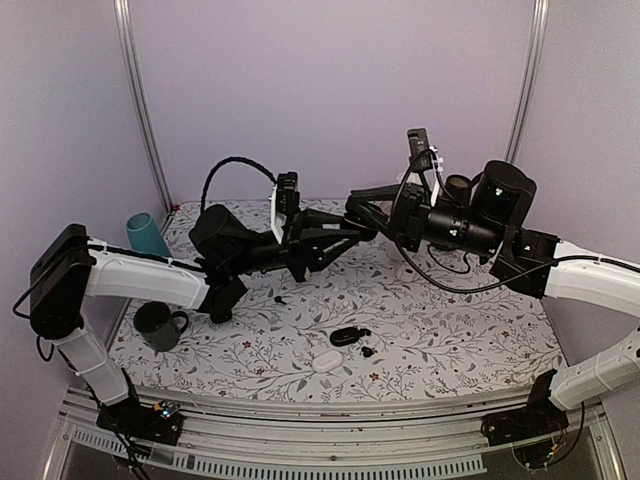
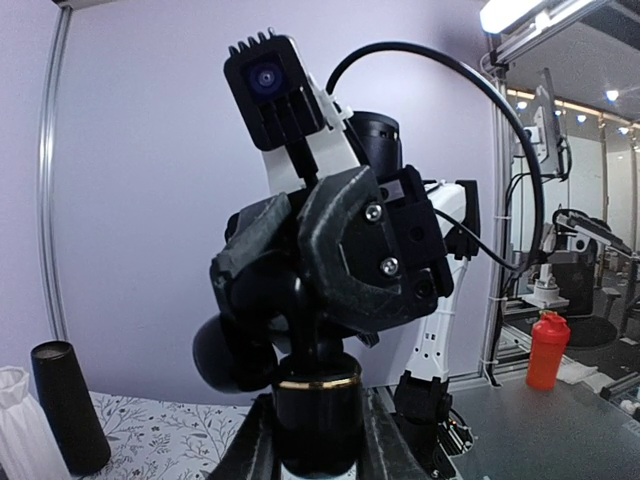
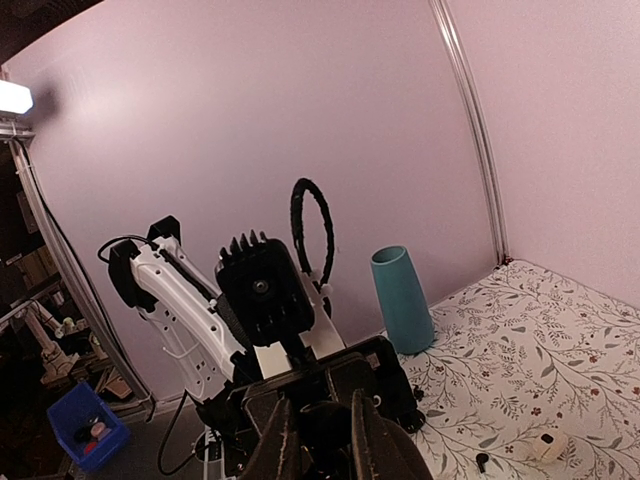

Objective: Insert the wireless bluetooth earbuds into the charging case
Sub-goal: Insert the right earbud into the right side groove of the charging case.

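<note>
Both arms are raised over the middle of the table and meet there. My left gripper [image 1: 352, 232] [image 2: 318, 440] is shut on the lower half of a black rounded case with a gold band [image 2: 318, 405]. My right gripper [image 1: 362, 210] [image 3: 322, 445] is shut on the dark top part of the same case [image 3: 322, 428]. Down on the table lie a black oval case [image 1: 345, 336], a white pebble-shaped case [image 1: 326, 361] [image 3: 546, 447], and tiny black earbuds [image 1: 368, 350] [image 1: 280, 298] [image 3: 482, 461]. Whether the held case is open is hidden by the fingers.
A teal cup [image 1: 147, 235] [image 3: 402, 298] stands at the back left corner, and a dark mug [image 1: 160, 326] sits near the left front. A floral cloth [image 1: 450, 330] covers the table. A black cylinder [image 2: 68, 405] and a white ribbed thing [image 2: 20, 425] show in the left wrist view.
</note>
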Tool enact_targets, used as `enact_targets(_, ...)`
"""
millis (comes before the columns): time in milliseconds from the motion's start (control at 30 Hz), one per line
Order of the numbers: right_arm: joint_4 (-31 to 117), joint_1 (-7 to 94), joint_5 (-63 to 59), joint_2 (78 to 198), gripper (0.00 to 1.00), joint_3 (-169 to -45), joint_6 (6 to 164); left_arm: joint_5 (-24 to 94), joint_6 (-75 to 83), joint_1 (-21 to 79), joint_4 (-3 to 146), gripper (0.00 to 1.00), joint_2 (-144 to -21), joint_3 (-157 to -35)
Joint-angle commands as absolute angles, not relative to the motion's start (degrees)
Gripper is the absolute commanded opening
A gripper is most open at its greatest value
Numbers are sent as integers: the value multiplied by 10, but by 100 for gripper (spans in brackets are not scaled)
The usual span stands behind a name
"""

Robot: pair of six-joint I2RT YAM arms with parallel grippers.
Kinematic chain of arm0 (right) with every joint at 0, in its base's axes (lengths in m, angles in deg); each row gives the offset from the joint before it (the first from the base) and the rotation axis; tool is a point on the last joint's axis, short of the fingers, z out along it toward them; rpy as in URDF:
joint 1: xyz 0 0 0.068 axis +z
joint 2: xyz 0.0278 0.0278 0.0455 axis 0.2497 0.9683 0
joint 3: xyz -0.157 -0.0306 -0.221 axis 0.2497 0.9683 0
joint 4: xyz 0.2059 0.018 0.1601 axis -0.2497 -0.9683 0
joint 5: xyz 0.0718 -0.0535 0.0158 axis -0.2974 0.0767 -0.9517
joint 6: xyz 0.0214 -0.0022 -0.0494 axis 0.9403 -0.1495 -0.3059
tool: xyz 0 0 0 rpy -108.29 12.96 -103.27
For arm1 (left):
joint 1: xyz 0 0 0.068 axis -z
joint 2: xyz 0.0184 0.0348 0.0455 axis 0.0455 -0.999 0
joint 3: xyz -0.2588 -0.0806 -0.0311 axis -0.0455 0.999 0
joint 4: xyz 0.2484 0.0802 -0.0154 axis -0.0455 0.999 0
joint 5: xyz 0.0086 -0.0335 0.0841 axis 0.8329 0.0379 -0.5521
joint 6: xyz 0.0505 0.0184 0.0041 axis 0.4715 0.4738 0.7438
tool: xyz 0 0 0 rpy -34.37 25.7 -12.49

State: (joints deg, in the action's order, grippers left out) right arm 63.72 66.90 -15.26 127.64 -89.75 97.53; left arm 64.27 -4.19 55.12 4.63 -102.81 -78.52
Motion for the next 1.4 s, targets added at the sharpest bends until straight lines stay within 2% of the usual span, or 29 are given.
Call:
enact_targets(0, 631, 666, -153, 1288, 7, -911, 972, 664, -29, 561, 38, 0, -1027, -802)
enact_targets(1367, 617, 666, -137, 1293, 7, -890, 973, 617, -49, 563, -33, 0, -1001, -803)
